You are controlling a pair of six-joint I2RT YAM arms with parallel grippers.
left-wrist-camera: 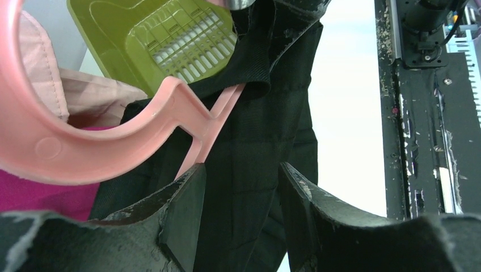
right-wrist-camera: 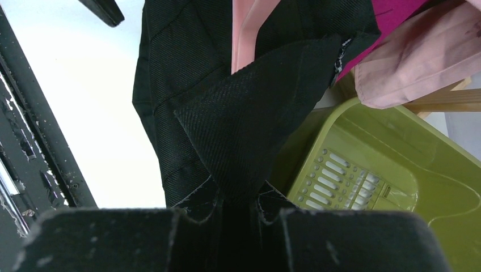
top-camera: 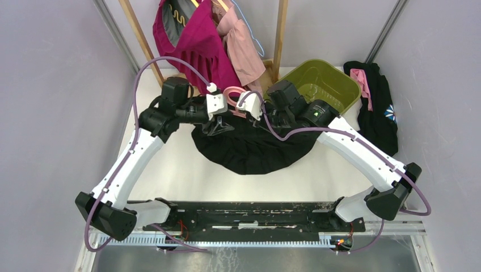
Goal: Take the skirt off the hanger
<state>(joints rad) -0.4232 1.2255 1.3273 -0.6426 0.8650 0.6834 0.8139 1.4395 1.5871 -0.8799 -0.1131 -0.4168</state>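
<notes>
**Desk:** Where does the black skirt [top-camera: 249, 148] lie, and which arm has it?

**Field:** It lies at the centre of the overhead frame, fanned across the white table [top-camera: 187, 175]. Its waist end is raised toward the pink hanger [top-camera: 232, 93] just above centre. The right gripper [right-wrist-camera: 238, 199] is pressed together on a peaked fold of the cloth, at the bottom centre of its wrist view. The left gripper [left-wrist-camera: 241, 175] stands spread, with dark fabric showing in the gap. Whether its fingers touch the cloth cannot be told.

**Desk:** And the hanger itself?

**Field:** Its hook fills the left side of the left wrist view. One arm of it runs down under the waistband, so the skirt appears to be on the hanger yet and the removal looks unfinished.

**Desk:** What would doing this step well take?

**Field:** Probably a brace and a slide. The left gripper would close on the hanger's neck to steady it. The right would hold its pinch firm and draw the waistband along the hanger arm and off its tip, not straight up against it. The green basket [top-camera: 320, 85] at upper right and the magenta garment [top-camera: 195, 48] hanging at top are both near, so a wide pull could snag either one.
</notes>
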